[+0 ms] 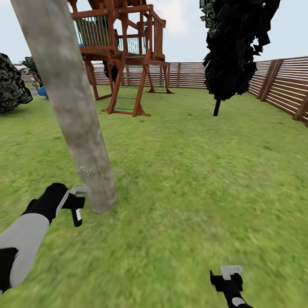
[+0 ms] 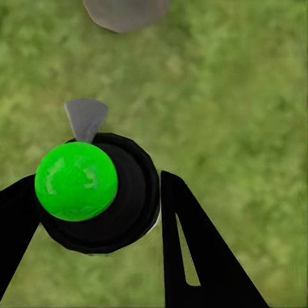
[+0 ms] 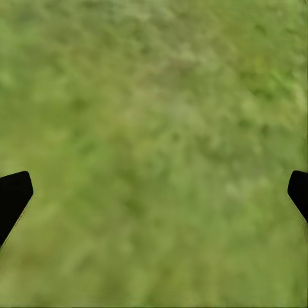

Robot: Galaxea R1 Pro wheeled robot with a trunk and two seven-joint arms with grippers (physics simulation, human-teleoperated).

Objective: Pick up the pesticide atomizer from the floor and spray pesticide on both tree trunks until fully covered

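No brand, label or writing can be read anywhere. In the left wrist view the left gripper (image 2: 96, 212) is closed on the atomizer (image 2: 106, 196): its black fingers (image 2: 199, 250) press either side of a round black body topped by a bright green cap, with a grey nozzle pointing away over the grass (image 2: 244, 96). In the head view the left gripper (image 1: 77, 204) sits at lower left, and a pale part at it touches or nearly touches the base of the trunk (image 1: 70, 102), which rises slanting to the upper left of the frame; which of the two I cannot tell. A scatter of small white specks shows on the trunk low down, just above the gripper. The right gripper (image 1: 229, 280) hangs at the bottom right of the head view, well apart from the trunk; in the right wrist view its two black fingertips (image 3: 13, 196) stand at opposite edges of the frame, spread wide with only grass between them. At upper centre of the head view stands a red-brown wooden play tower (image 1: 122, 51), at upper right a black-leaved cypress (image 1: 233, 47), and a slatted fence (image 1: 278, 85) runs along the back and right.
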